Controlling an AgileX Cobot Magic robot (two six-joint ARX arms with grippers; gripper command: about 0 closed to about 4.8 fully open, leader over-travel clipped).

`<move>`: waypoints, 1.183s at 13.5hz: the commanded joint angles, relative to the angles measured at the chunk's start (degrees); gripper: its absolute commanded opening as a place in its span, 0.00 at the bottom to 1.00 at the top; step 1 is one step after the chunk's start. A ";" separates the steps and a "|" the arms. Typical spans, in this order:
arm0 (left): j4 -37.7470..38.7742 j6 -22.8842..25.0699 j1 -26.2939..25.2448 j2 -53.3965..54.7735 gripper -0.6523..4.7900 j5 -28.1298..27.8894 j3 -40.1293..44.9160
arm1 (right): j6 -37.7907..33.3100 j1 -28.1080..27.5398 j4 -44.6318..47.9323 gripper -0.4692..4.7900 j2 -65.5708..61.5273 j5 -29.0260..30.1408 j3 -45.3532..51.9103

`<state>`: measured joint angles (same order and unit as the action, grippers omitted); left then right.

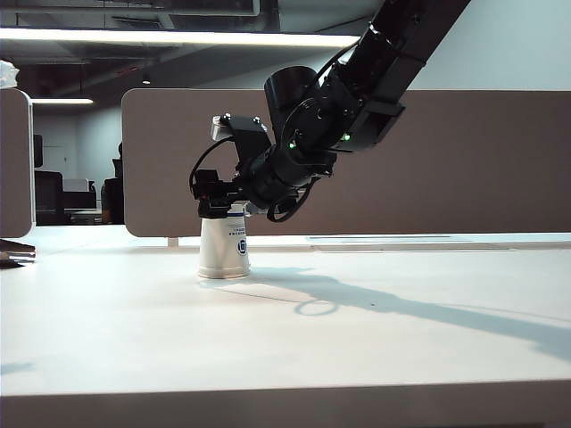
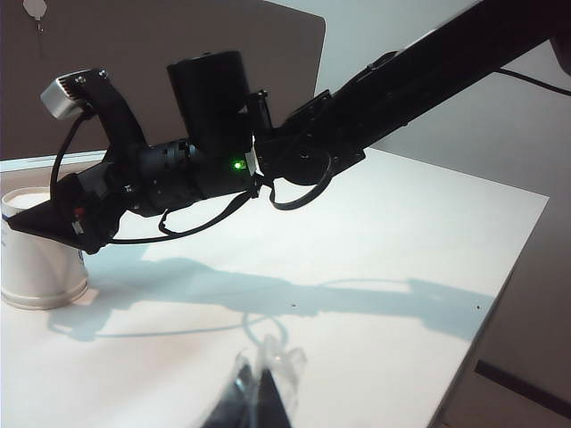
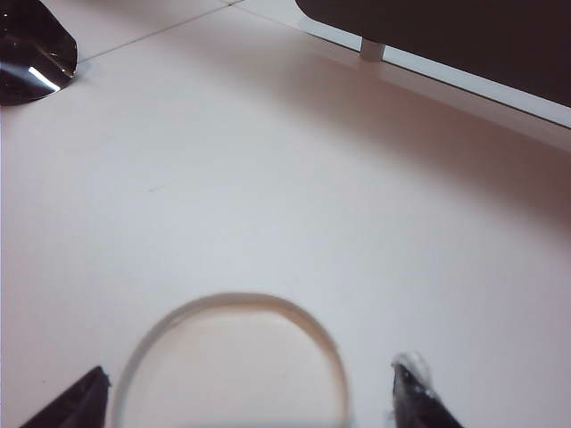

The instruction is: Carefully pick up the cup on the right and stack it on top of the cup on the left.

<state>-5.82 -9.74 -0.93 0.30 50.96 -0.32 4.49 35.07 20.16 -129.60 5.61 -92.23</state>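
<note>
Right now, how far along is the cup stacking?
Looks nearly done: only one stack of upside-down cups stands on the table. In hand: the right gripper is open, fingers either side of the top cup's base. Left: lift the gripper clear. The left gripper hangs idle.

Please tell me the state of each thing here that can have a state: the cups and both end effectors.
White paper cup stack with a blue logo: upside down on the table, base up, not lifted.
Right end effector: open, one finger on each side of the cup base, at the top of the stack.
Left end effector: low over the bare white table, away from the cups; shut, holding nothing.
</note>
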 commanded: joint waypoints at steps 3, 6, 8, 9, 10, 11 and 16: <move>-0.68 0.07 0.04 0.00 0.11 -13.00 -0.11 | -0.17 -3.37 0.37 0.86 9.53 -4.48 -0.24; 0.02 0.09 -0.02 0.00 0.11 -23.74 -0.09 | -0.15 -7.13 -6.99 0.86 12.26 -4.59 -0.22; 1.09 0.17 -0.04 0.00 0.11 -28.44 -0.09 | -0.20 -9.01 -9.70 0.86 12.96 -4.55 -0.22; 1.55 0.31 -0.02 0.02 0.11 -29.75 -0.09 | -0.20 -9.40 -10.23 0.86 13.05 -4.42 -0.22; 1.92 0.46 -0.04 0.02 0.11 -30.75 -0.09 | -0.22 -9.90 -10.60 0.86 13.11 -4.33 -0.22; 2.29 1.05 -0.04 0.00 0.11 -31.52 -0.09 | -0.20 -10.38 -11.08 0.86 13.14 -4.26 -0.22; 4.70 3.76 -0.04 0.00 0.11 -36.11 -0.09 | -0.17 -12.22 -12.37 0.85 13.16 -4.15 -0.20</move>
<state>-1.34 -6.52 -0.99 0.30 16.38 -0.32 4.38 23.11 7.35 -117.03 1.30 -92.36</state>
